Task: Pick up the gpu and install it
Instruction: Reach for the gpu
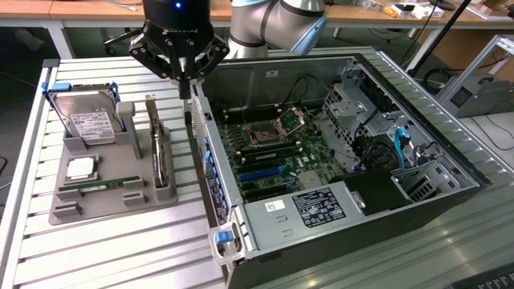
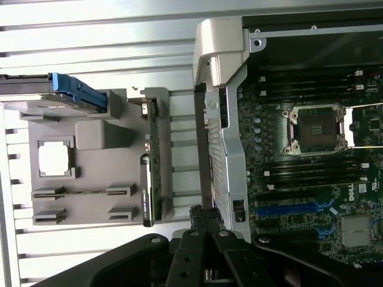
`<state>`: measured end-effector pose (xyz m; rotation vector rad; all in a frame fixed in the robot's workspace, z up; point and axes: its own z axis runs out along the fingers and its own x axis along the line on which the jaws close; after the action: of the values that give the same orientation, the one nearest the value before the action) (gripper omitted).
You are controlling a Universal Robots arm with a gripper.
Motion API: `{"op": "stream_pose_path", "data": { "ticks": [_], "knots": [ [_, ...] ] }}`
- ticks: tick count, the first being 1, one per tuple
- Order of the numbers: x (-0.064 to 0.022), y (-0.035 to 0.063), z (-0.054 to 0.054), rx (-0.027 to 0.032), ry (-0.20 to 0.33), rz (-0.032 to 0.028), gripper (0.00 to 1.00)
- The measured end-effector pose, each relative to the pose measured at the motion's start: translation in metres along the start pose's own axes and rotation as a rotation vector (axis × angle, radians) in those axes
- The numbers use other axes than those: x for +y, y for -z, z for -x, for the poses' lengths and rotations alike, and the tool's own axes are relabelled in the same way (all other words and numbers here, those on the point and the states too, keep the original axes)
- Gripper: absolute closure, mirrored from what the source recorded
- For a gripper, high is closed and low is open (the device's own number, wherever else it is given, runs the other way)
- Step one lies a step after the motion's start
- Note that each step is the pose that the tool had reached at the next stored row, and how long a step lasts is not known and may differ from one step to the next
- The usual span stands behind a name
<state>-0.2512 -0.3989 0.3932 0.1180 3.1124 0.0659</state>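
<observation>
My arm (image 1: 261, 24): silver-grey tubes, pale blue joint cap (image 1: 312, 30). My gripper (image 1: 186, 90): black linkage bars, small round pivot screws (image 2: 157, 240), blue light (image 1: 177, 5) glowing above.

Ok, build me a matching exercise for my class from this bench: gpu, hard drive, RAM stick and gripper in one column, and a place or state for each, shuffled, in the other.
Column one:
1. gpu
2. hard drive
3. RAM stick
4. gripper

Column two:
A. white label on its face
B. shut, hanging by the computer case side wall
C. standing on edge in the grey holder
D. narrow green strip beside the holder's empty slots

Pairs: 1-C, 2-A, 3-D, 4-B
</observation>
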Motion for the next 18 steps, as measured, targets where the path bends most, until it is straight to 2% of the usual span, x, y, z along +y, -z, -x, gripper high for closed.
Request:
{"op": "stream_pose_path", "data": {
  "ticks": [18],
  "knots": [
    [-0.0007, 0.0003, -0.0096, 0.0000, 0.000, 0.0000, 0.89]
  ]
}}
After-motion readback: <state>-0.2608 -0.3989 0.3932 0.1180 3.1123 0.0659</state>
